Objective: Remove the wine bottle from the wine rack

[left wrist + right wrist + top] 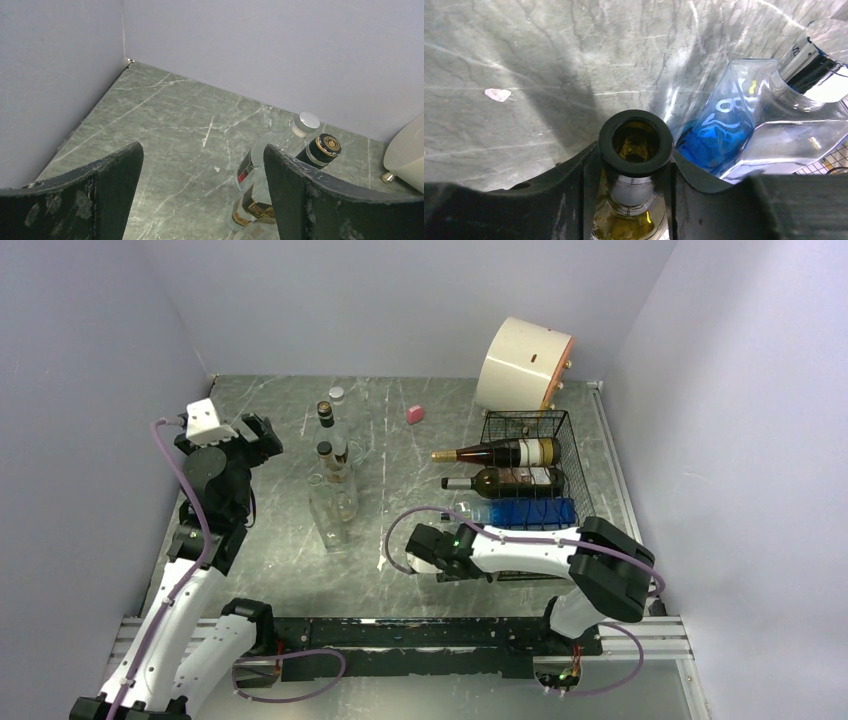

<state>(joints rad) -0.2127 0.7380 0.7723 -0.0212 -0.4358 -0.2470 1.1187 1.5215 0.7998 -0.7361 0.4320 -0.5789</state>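
The black wire wine rack (572,455) stands at the right. A dark bottle with a gold neck (500,452), a dark green bottle (510,481) and a blue bottle (525,512) lie in it. My right gripper (440,548) is at the rack's near left corner. In the right wrist view it (635,165) is closing on the neck of an olive-green wine bottle (634,192) with a black-rimmed open mouth. That bottle's body is hidden under my arm. The blue bottle (719,130) lies just beside it. My left gripper (262,435) (200,165) is open and empty, raised at the far left.
Several clear bottles (335,490) stand left of centre; two caps (306,122) (325,146) show by my left gripper's right finger. A cream drum (525,365) leans at the back right. A small pink thing (414,414) lies near the back wall.
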